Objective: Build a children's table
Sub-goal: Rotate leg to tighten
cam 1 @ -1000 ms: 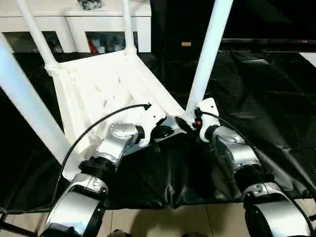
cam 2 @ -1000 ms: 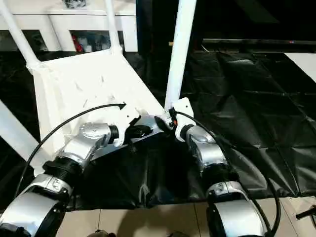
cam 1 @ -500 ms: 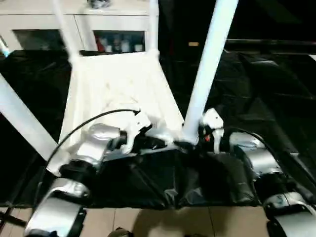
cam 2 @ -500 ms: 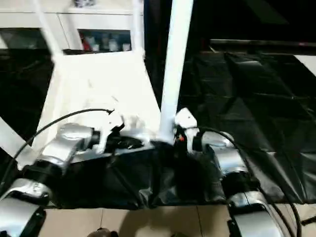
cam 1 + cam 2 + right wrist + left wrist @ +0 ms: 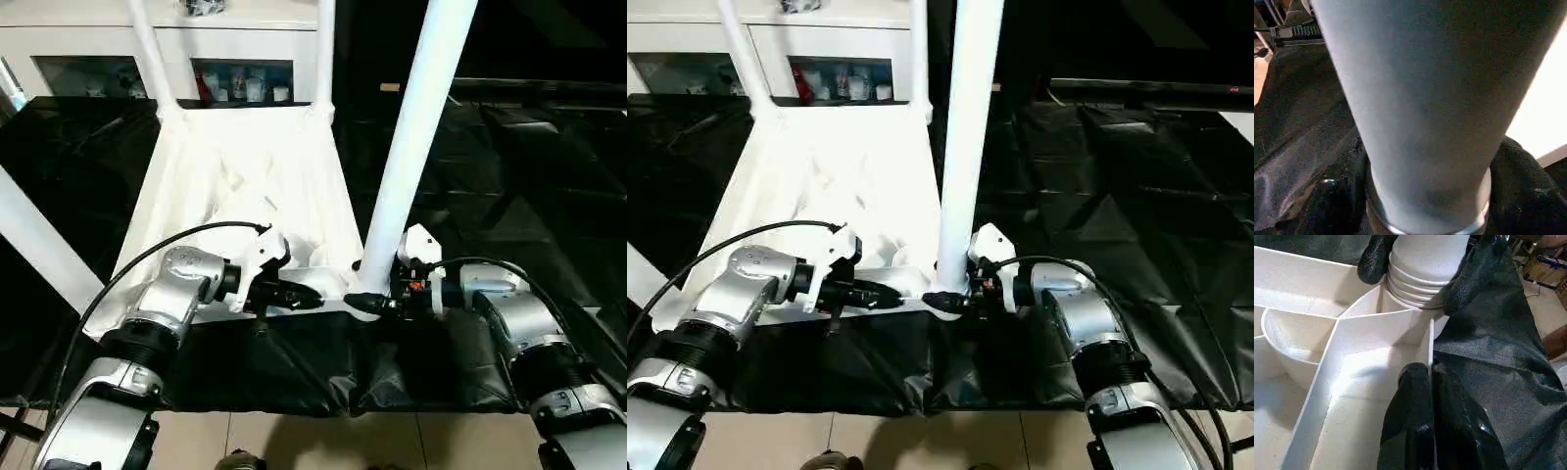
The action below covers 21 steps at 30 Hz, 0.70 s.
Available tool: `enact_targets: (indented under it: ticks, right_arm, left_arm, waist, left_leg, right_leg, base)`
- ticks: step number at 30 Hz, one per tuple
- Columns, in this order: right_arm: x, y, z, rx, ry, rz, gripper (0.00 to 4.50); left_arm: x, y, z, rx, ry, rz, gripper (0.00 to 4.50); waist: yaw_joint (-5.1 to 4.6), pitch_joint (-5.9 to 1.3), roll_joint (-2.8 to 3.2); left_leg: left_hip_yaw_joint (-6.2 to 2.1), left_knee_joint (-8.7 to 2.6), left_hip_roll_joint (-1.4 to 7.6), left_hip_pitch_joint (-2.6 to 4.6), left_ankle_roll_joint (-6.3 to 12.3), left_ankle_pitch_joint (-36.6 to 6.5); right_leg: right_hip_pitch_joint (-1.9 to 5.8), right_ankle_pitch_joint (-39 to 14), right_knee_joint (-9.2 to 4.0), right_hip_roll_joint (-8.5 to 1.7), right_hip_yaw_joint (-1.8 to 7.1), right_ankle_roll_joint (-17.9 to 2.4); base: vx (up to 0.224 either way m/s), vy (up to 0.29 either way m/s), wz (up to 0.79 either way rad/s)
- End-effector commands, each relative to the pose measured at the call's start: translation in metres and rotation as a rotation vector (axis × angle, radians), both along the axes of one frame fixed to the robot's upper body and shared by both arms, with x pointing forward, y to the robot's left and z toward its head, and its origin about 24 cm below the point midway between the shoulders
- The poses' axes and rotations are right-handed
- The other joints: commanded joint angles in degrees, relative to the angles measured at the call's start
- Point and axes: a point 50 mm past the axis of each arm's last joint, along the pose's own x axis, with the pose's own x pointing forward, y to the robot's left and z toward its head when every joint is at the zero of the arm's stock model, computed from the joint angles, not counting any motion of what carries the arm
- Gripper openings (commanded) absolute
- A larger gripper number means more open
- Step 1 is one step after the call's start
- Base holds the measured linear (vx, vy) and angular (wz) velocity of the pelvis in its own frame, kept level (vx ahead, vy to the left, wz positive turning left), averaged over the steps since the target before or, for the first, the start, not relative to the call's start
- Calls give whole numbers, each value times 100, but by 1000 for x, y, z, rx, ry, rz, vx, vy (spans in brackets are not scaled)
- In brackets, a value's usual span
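Observation:
The children's table lies upside down on a black sheet, its white ribbed top (image 5: pixel 245 166) facing up, and its legs stand in the corner sockets. The near right leg (image 5: pixel 416 127) rises tall in front of me. My right gripper (image 5: pixel 367 302) hugs this leg's ringed base, one black finger (image 5: pixel 1376 259) on each side and touching it. My left gripper (image 5: pixel 313 292) is shut on the top's near rim (image 5: pixel 1429 340), just left of that corner socket. The two grippers are a hand's width apart.
Other legs stand at the far left corner (image 5: pixel 147 49), the far right corner (image 5: pixel 324 49) and the near left (image 5: pixel 39 245). A white cabinet (image 5: pixel 245 39) with glass doors stands behind the table. The creased black sheet (image 5: pixel 509 176) spreads to the right; tiled floor (image 5: pixel 323 441) lies nearest me.
The table has turned, so its top now looks square to me. My right gripper's fingers have drawn in around the leg's base. The left gripper keeps its hold on the rim.

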Motion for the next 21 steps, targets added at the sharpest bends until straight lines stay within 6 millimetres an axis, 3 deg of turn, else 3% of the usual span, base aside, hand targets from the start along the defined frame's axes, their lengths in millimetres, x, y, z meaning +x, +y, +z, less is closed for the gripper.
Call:
enact_targets:
  ticks: [1, 6, 8, 9, 10, 13, 15, 17, 21]
  right_arm:
    - [-7, 13, -2, 19, 16, 81, 281]
    - [-3, 25, -13, 5, -13, -47, 274]
    - [4, 30, -18, -13, -22, -163, 274]
    - [9, 32, -21, -23, -28, -244, 274]
    - [13, 34, -23, -23, -25, -311, 273]
    - [24, 43, -25, -14, -19, -484, 273]
    - [27, 46, -25, -14, -13, -529, 273]
    - [32, 60, -26, -11, 14, -647, 273]
    - [31, 71, -22, 40, 3, -604, 273]
  left_arm:
    - [-1, -13, 10, -80, -34, -42, 0]
    - [5, -24, 9, -86, -63, 36, 0]
    - [9, -30, 9, -83, -75, 85, 0]
    - [10, -32, 9, -79, -79, 104, 0]
    - [14, -37, 9, -71, -92, 148, 0]
    - [25, -54, 10, -54, -126, 289, 0]
    - [27, -59, 11, -55, -131, 322, 0]
    - [30, -75, 16, -61, -154, 399, 0]
    - [28, -82, 18, -63, -179, 378, 0]
  waist:
    - [-3, -385, -61]
    - [-15, -379, -61]
    - [-89, -356, -75]
    - [-89, -356, -75]
    - [-167, -347, -74]
    - [-238, -348, -63]
    - [-231, -352, -71]
    - [-239, -376, -68]
    - [-224, -400, -78]
  left_leg:
    - [-62, -411, 209, 126, 256, -1411]
    - [-64, -413, 200, 119, 258, -1387]
    - [-82, -443, 171, 116, 94, -1605]
    - [-82, -443, 171, 116, 94, -1605]
    - [-112, -462, 161, 115, -46, -1764]
    - [-112, -443, 153, 161, -89, -1969]
    - [-114, -443, 148, 151, -66, -1936]
    - [-114, -446, 145, 123, -22, -1762]
    - [-93, -418, 138, 88, 134, -1486]
  right_leg:
    - [252, -1296, -400, -226, 113, -1379]
    - [246, -1267, -402, -223, 109, -1382]
    - [233, -1753, -451, -235, 112, -1251]
    - [233, -1753, -451, -235, 112, -1251]
    - [228, -2214, -485, -248, 106, -1096]
    - [174, -2487, -538, -235, 118, -1011]
    - [183, -2492, -550, -234, 116, -972]
    - [209, -2139, -515, -219, 112, -1003]
    - [244, -1532, -469, -205, 111, -1104]
  base:
    - [0, 0, 0]
    - [0, 0, 0]
    - [0, 0, 0]
    - [0, 0, 0]
    - [0, 0, 0]
    - [0, 0, 0]
    - [0, 0, 0]
    - [0, 0, 0]
    - [0, 0, 0]
